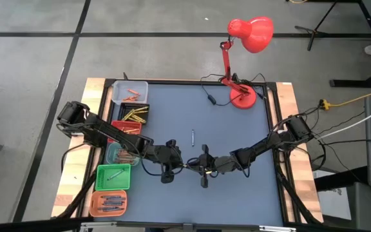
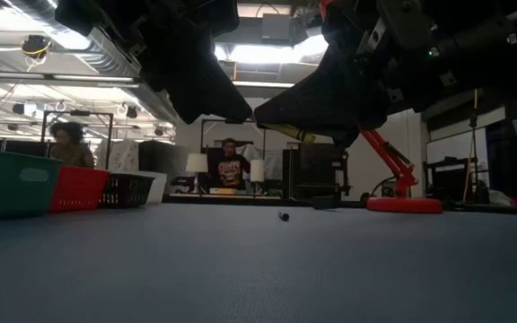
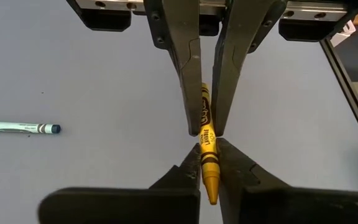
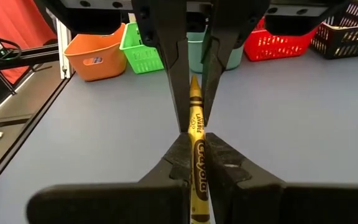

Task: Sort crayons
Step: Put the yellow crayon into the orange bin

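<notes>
Yellow crayon point(image 3: 207, 155) between both pinching grippers, left point(image 3: 207, 169) and right point(image 4: 195, 163)

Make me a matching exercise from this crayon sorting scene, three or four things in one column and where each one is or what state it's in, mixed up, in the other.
Things:
1. yellow crayon
2. blue-tipped crayon
3. red lamp
4. orange bin

Places or states:
A. standing at the table's far right corner
B. lying loose on the blue mat
C. pinched by both the left gripper and the right gripper
D. nearest end of the bin row on the left

Pairs: 1-C, 2-B, 3-A, 4-D
</notes>
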Controlling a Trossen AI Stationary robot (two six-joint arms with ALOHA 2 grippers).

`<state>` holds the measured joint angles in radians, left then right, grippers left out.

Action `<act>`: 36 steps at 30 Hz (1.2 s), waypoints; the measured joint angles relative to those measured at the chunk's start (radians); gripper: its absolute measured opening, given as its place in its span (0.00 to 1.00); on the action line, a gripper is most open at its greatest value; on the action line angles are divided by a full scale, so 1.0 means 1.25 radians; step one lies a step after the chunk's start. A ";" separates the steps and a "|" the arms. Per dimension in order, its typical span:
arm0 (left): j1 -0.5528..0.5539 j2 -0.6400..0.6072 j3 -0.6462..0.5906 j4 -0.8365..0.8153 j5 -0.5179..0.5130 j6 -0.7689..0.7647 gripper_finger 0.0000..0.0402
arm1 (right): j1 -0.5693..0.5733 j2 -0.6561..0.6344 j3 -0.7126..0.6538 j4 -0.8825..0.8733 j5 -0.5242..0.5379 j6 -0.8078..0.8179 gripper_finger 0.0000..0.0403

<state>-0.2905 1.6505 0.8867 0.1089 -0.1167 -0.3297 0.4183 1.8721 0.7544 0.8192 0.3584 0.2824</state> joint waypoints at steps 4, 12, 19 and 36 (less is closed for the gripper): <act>0.000 0.000 0.000 0.000 -0.002 0.000 0.02 | 0.000 0.000 0.000 0.000 0.000 0.000 0.06; 0.000 0.000 0.000 -0.001 0.001 0.000 0.03 | 0.000 0.000 0.000 0.000 0.000 0.000 0.14; 0.004 -0.058 -0.001 -0.108 0.028 -0.010 0.03 | -0.007 0.000 0.000 -0.004 0.006 0.000 0.35; -0.042 -0.480 -0.001 -0.768 0.065 -0.375 0.03 | -0.017 0.000 0.001 -0.093 0.013 0.000 0.42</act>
<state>-0.3430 1.0503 0.8856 -0.8506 -0.0353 -0.7987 0.3969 1.8721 0.7551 0.7034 0.3742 0.2821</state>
